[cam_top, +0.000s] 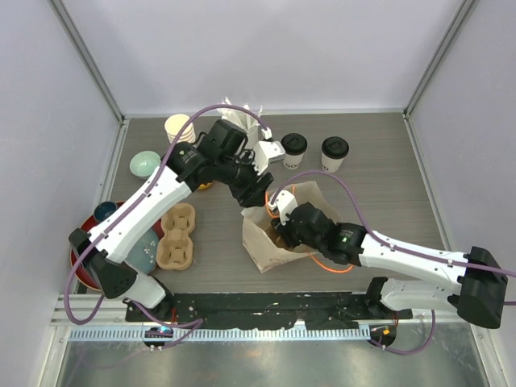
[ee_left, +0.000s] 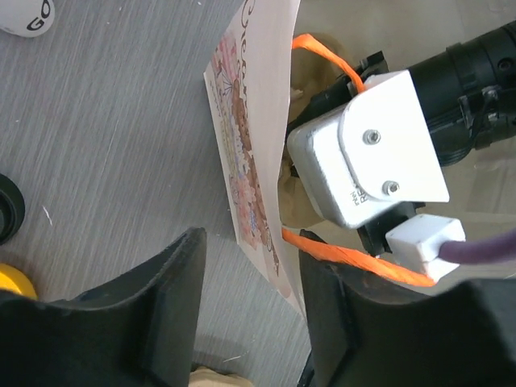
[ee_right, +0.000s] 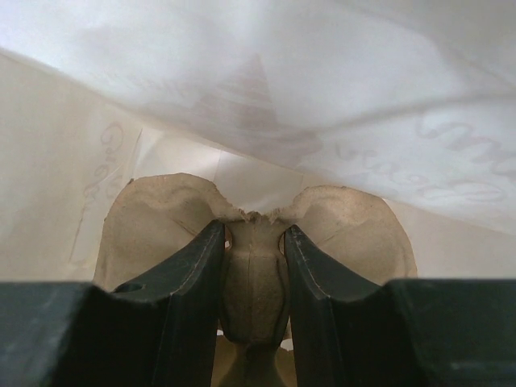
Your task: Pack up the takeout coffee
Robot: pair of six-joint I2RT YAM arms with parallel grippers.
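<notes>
Top external: grey table [cam_top: 387, 242], white walls [cam_top: 266, 48]; right tool [ee_right: 254, 274] grips carrier [ee_right: 161, 218], left tool [ee_left: 251, 266] wide.

The tabletop [cam_top: 403, 193] has a grey wood-grain surface, matt and faintly streaked. The bag [ee_left: 250, 161] is thin paper, smooth and lightly creased, with a printed floral face, and its handles [ee_left: 326, 56] are twisted orange cord. Inside it the cup carrier [ee_right: 254, 282] is beige moulded pulp – rough, fibrous, ragged along its ridge. One takeout cup [cam_top: 293, 151] and the other takeout cup [cam_top: 334, 153] are white paper under black plastic lids. The left gripper's [ee_left: 251, 246] fingers are matt black plastic.
</notes>
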